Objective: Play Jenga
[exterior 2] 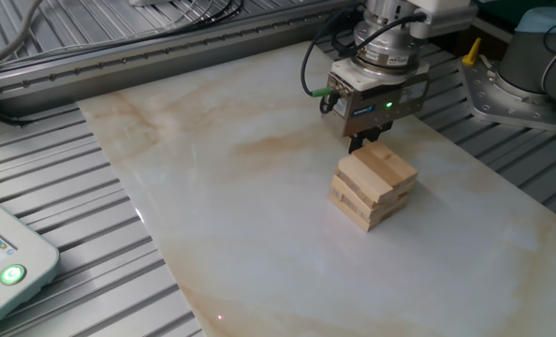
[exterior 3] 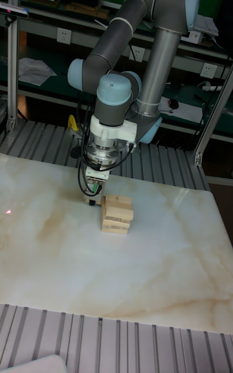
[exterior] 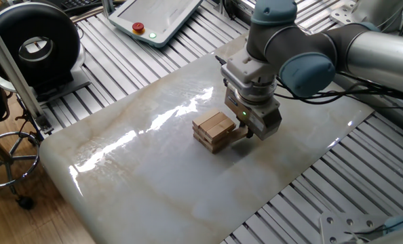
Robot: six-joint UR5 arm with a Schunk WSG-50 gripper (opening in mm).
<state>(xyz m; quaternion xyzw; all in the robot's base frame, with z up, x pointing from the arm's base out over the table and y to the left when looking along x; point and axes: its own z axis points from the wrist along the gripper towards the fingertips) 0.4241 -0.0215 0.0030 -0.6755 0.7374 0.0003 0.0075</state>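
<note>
End effector [exterior 2: 361,143] low, right against the far side of the Jenga tower [exterior 2: 373,186], fingertips down at upper-layer height. Tips mostly hidden behind the blocks and the end effector body; cannot tell how wide the gap is or whether anything is held. Green light lit on the end effector body.

Jenga tower [exterior: 214,131] directly in front of the end effector, touching or nearly so. About three crosswise layers of tan blocks, standing upright on the table [exterior: 147,169]. In one fixed view a slim block [exterior: 238,133] sticks out of the tower's side toward the end effector, just below its body; contact with the fingertips not clear. In the tall fixed view the tower [exterior 3: 116,214] sits just right of the end effector [exterior 3: 94,200].

Open room: marble table [exterior 2: 212,206] bare all round the tower, wide free surface on the side away from the end effector and to both sides. Table edges [exterior 3: 129,311] well apart from the tower; ribbed metal decking beyond most edges.

Farther out from the end effector: teach pendant [exterior: 154,19] with red button past the far table corner, black round unit [exterior: 32,42] on the decking, stool [exterior: 1,152] at the floor. The same pendant's corner with green light [exterior 2: 11,274] well apart on the decking in the other fixed view. No containers seen.
</note>
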